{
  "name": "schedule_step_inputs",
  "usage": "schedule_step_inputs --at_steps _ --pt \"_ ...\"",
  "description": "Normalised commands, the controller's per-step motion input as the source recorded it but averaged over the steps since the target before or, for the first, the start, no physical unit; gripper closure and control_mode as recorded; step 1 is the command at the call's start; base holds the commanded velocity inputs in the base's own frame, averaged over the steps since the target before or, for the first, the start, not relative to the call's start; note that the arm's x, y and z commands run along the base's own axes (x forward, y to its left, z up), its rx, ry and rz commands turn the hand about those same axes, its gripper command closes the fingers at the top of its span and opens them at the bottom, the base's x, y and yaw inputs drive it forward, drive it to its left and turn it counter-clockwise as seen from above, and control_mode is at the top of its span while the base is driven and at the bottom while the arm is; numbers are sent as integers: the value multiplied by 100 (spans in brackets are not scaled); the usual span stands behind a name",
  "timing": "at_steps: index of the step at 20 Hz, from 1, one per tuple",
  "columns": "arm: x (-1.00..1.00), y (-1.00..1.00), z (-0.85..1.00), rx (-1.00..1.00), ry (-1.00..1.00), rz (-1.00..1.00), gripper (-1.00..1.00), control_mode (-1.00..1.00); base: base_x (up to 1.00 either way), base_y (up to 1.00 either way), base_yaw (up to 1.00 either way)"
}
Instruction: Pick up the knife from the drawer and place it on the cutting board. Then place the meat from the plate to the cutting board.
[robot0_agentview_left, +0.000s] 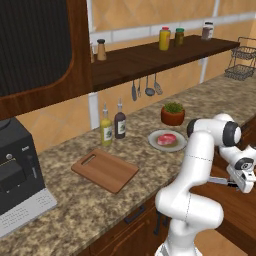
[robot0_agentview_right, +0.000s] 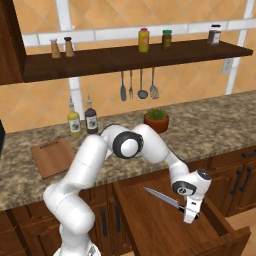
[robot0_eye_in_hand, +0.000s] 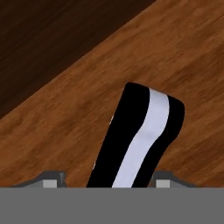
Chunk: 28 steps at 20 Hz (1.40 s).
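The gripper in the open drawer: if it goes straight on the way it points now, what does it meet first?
Probably the knife: its black handle lies between the fingertips of the gripper, which points down into the drawer. The wooden drawer floor seems just beneath; depth is unclear.

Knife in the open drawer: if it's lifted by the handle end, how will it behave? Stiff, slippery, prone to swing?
The knife looks rigid, so probably no flex. Its long blade extends well past the gripper, which straddles the black handle, so the tip may droop or pivot in the grip. The handle looks smooth and glossy, so possibly slippery.
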Motion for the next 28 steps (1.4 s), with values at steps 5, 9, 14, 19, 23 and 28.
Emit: schedule_step_inputs --at_steps 5,9,14,19,23,28 --pt "-75 0 39 1 -1 5 100 -100 0 0 0" --pt "-100 0 100 0 -4 3 100 -100 0 0 0" --pt "-71 19 100 0 0 0 100 -100 0 0 0" --pt "21 86 100 0 0 0 100 -100 0 0 0" --pt "69 100 100 0 0 0 100 -100 0 0 0" --pt "98 100 45 -7 2 0 100 -100 0 0 0"
